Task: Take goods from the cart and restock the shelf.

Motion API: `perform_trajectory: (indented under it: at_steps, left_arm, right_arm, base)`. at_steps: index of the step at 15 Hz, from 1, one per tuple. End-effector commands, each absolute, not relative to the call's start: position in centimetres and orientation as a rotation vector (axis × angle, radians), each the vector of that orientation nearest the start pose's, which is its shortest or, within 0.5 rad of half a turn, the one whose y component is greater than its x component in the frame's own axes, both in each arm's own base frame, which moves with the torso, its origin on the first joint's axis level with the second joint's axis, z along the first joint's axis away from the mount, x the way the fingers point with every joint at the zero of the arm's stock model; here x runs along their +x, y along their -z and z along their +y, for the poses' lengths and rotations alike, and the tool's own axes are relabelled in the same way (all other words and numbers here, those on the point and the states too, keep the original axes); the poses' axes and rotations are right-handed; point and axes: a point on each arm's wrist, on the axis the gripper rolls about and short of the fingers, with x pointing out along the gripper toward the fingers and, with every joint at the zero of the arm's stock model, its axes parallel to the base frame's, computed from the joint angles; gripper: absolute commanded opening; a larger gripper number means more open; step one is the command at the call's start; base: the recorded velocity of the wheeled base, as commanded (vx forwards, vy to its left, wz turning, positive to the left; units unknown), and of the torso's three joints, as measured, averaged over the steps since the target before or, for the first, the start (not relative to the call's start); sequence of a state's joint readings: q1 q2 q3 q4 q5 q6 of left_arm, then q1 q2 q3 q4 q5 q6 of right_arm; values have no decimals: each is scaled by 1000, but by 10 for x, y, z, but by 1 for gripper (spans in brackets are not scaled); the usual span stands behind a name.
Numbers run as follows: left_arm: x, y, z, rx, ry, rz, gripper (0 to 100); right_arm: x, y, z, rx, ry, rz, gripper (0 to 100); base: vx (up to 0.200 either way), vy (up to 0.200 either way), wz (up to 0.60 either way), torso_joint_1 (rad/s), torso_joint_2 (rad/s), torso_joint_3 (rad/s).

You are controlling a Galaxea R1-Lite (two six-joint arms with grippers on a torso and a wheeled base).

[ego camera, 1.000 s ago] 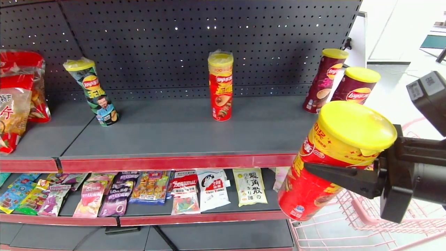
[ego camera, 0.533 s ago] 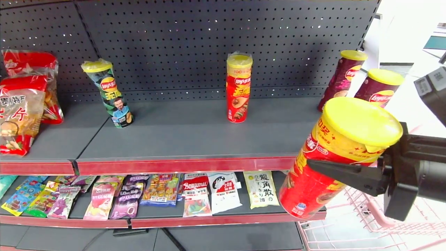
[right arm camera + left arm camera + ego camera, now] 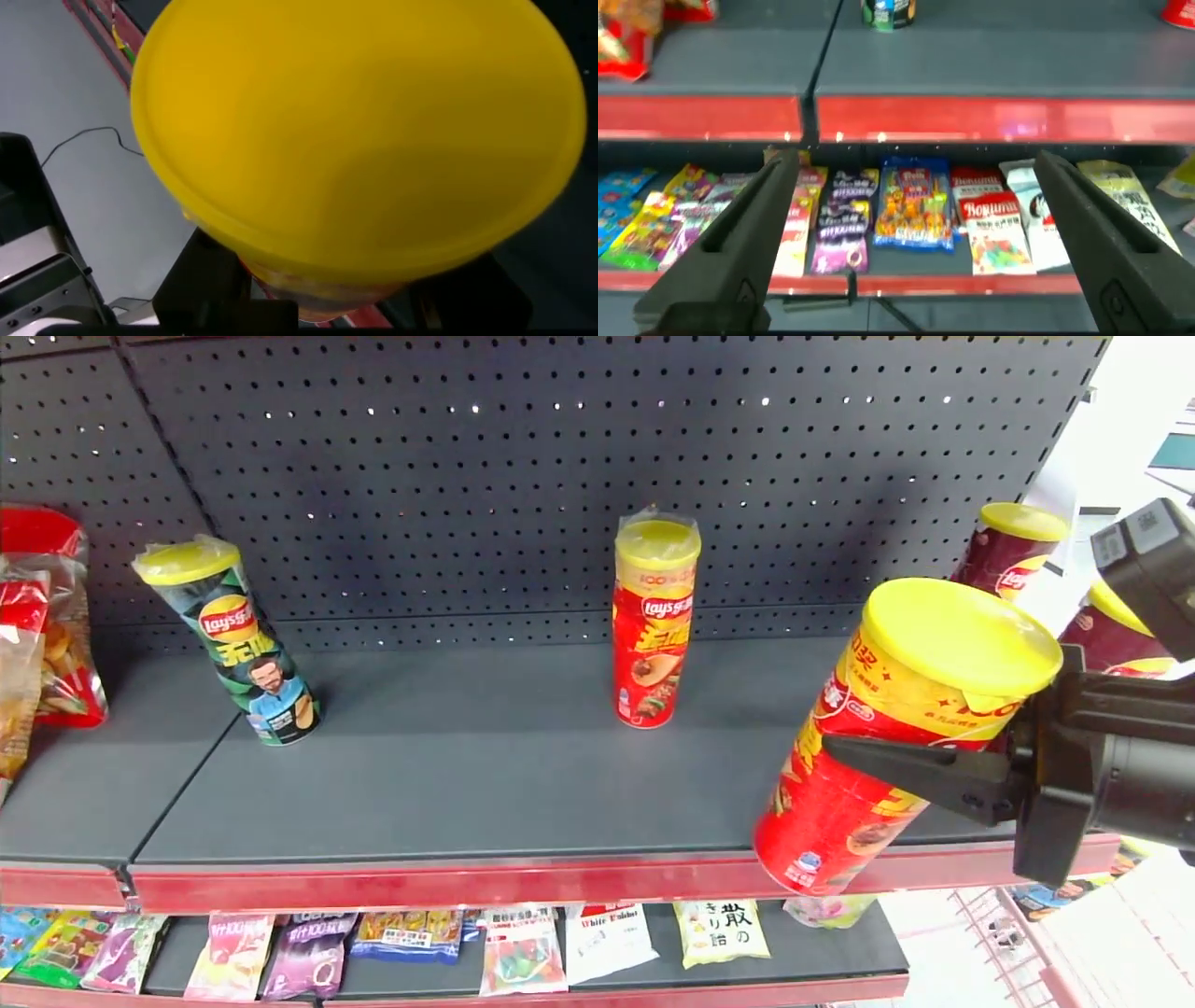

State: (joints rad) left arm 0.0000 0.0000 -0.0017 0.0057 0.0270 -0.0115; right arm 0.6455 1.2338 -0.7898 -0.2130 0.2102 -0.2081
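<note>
**Head view:** high, facing shelf unit, tilted forward and down, mid range. Covers pegboard back (image 3: 560, 476), upper shelf board (image 3: 467, 784), red front rail (image 3: 448, 882), green can (image 3: 233, 644), and strip of packet row (image 3: 523, 952) below. Red can (image 3: 878, 747) close at right.

**Left wrist view:** low, near, roughly level, facing shelf front, out between spread fingers of left gripper (image 3: 915, 157). Shares with head view: front rail, packet row, green can base.

**Right wrist view:** very near, looking down onto yellow lid (image 3: 355, 131) of red can, floor (image 3: 84, 121) beyond. Shares with head view: same lid.
</note>
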Motion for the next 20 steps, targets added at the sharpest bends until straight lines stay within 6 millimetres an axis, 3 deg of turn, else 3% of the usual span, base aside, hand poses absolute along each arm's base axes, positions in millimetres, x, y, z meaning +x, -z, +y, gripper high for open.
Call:
perform_trajectory:
  at_steps: [1, 8, 10, 11, 12, 14, 16, 18, 20]
  left_arm:
    - [-23, -75, 1, -12, -28, 6, 100]
    - [-23, -76, 1, -6, -25, 5, 100]
    - [-22, -76, -1, 27, 49, 7, 100]
    - [-26, -108, -3, 40, 145, -49, 100]
    - [-18, -153, -4, 39, 177, -32, 100]
    - [29, -252, -8, 3, 328, -16, 100]
    - [65, -262, -18, 33, 586, 72, 100]
    - [115, -256, -40, 71, 822, 175, 100]
    - [162, -249, -67, 113, 938, 202, 100]
  right_arm:
    - [148, -254, 118, -245, -874, 139, 0]
    - [148, -255, 116, -246, -863, 135, 0]
    - [150, -258, 115, -251, -804, 128, 0]
    - [150, -259, 115, -251, -784, 127, 0]
    - [150, -259, 115, -252, -781, 127, 0]
    - [153, -258, 116, -259, -769, 130, 0]
    - [154, -258, 116, -265, -723, 133, 0]
    - [154, -259, 116, -266, -708, 135, 0]
    - [154, -259, 115, -263, -703, 133, 0]
  base:
    - [0, 0, 0, 0, 0, 0]
    - [0, 0, 0, 0, 0, 0]
    - [0, 0, 0, 0, 0, 0]
    - [0, 0, 0, 0, 0, 0]
    - [0, 0, 0, 0, 0, 0]
    - [0, 0, 0, 0, 0, 0]
    - [0, 0, 0, 0, 0, 0]
    - [0, 0, 0, 0, 0, 0]
    - [0, 0, 0, 0, 0, 0]
